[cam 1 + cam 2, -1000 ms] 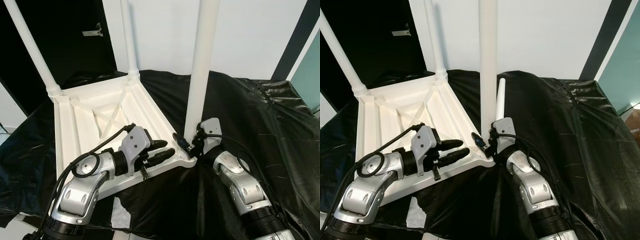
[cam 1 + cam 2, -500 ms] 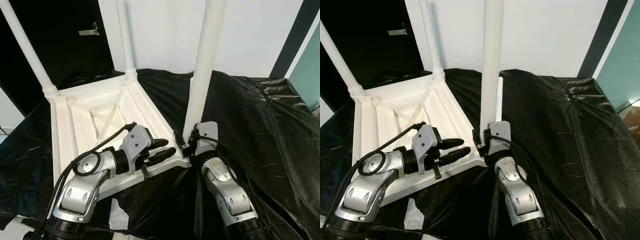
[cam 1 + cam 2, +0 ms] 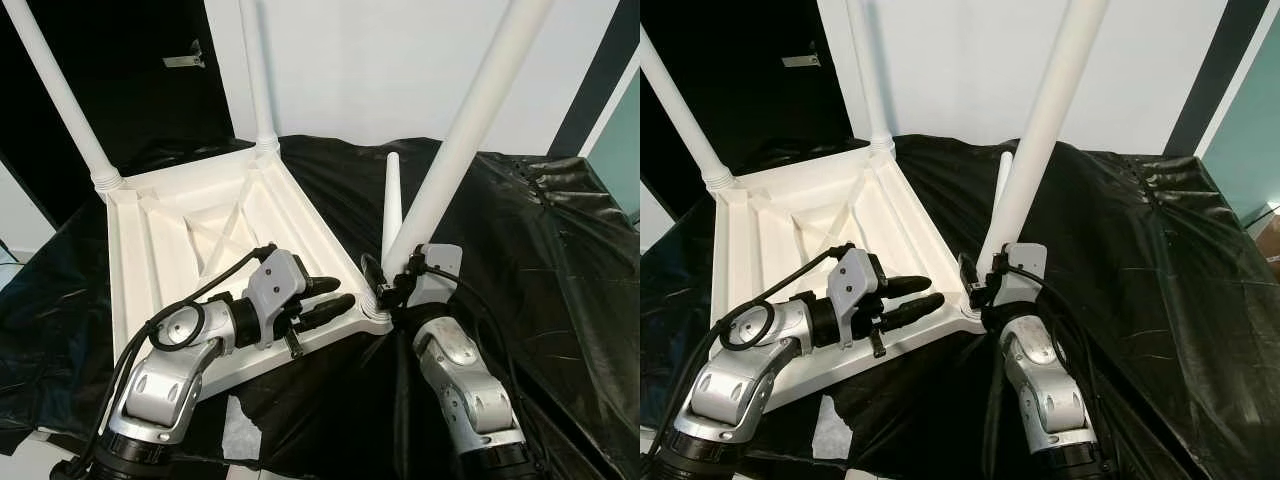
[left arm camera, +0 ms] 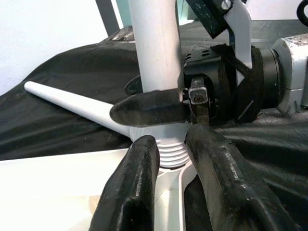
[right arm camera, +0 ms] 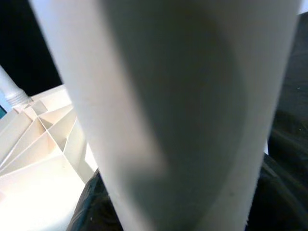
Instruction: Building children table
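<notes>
Black cloth (image 3: 560,260), upturned white table (image 3: 190,240)

A bare indoor room: plain white wall (image 3: 340,60), a dark doorway (image 3: 130,70), black plastic sheet (image 3: 540,250) draped over the work surface.

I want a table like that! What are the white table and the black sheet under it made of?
The table top and leg look like moulded plastic: smooth, matt white, with ribs underneath and screw threads at the leg's base. The black sheet looks like thin plastic film, shiny and crinkled.
</notes>
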`<state>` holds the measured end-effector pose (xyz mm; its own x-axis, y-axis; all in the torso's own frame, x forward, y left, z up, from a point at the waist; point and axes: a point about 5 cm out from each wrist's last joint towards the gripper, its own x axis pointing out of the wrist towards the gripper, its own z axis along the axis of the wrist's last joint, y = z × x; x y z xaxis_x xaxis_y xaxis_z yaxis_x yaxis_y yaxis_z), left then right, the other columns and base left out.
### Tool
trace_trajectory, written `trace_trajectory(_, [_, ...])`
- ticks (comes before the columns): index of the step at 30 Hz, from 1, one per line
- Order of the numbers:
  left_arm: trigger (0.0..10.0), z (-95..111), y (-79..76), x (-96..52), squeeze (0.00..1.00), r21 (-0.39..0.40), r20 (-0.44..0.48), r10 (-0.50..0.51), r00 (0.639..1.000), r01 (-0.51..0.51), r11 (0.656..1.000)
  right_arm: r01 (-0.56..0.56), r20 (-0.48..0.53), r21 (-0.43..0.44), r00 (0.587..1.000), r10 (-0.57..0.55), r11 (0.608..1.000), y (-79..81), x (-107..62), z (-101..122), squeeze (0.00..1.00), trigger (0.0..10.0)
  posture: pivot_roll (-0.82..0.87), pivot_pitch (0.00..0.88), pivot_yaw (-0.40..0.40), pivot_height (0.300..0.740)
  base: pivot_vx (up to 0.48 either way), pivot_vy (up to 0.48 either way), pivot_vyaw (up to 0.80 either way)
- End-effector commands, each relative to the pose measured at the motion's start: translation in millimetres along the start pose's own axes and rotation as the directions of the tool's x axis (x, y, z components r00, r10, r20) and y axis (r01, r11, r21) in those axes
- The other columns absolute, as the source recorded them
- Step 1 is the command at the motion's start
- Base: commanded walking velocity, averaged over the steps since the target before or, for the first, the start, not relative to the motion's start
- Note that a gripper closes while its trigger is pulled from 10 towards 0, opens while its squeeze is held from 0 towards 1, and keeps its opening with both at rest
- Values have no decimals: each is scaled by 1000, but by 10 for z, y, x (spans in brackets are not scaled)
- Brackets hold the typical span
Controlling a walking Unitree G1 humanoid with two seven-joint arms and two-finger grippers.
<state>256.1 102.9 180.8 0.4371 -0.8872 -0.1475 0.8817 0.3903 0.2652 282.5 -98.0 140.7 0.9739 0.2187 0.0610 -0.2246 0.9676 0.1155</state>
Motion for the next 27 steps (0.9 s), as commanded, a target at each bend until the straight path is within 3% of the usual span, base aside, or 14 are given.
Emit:
trace_trajectory(1, [10000, 0, 36, -5, 0, 4, 1, 65, 998, -66, 998, 3, -43, -35, 999, -4, 999, -3, -9, -85, 0, 10000, 9, 0, 5, 740, 0, 0, 0])
trace_trajectory(2, [10000, 0, 36, -5, 0, 4, 1, 65, 998, -66, 998, 3, -43, -35, 999, -4, 999, -3, -9, -85, 0, 10000, 9, 0, 5, 740, 0, 0, 0])
trace_trajectory(4, [10000, 0, 36, -8, 0, 4, 0, 65, 998, -65, 998, -89, -59, -156, 995, 81, 984, 54, -16, -112, 0, 10000, 8, 0, 5, 740, 0, 0, 0])
trace_trajectory(9, [10000, 0, 28, -9, 0, 5, 0, 59, 998, -59, 998, -201, -115, -244, 977, 177, 949, 80, -65, -214, 0, 10000, 9, 0, 5, 740, 0, 0, 0])
trace_trajectory(16, [10000, -1, 15, -19, 0, 6, -1, 48, 999, -48, 999, -289, -138, -216, 955, 264, 933, 29, -144, -277, 0, 10000, 6, 0, 8, 740, 0, 0, 0])
trace_trajectory(25, [10000, 2, 9, -18, 0, 8, -1, 40, 999, -40, 999, -348, -138, -248, 936, 322, 904, -22, -193, -289, 0, 10000, 3, 0, 13, 740, 0, 0, 0])
trace_trajectory(27, [10000, 4, 3, -19, 0, 9, 0, 33, 999, -33, 999, -390, -134, -252, 920, 367, 886, -109, -245, -329, 0, 10000, 2, 0, 21, 740, 0, 0, 0])
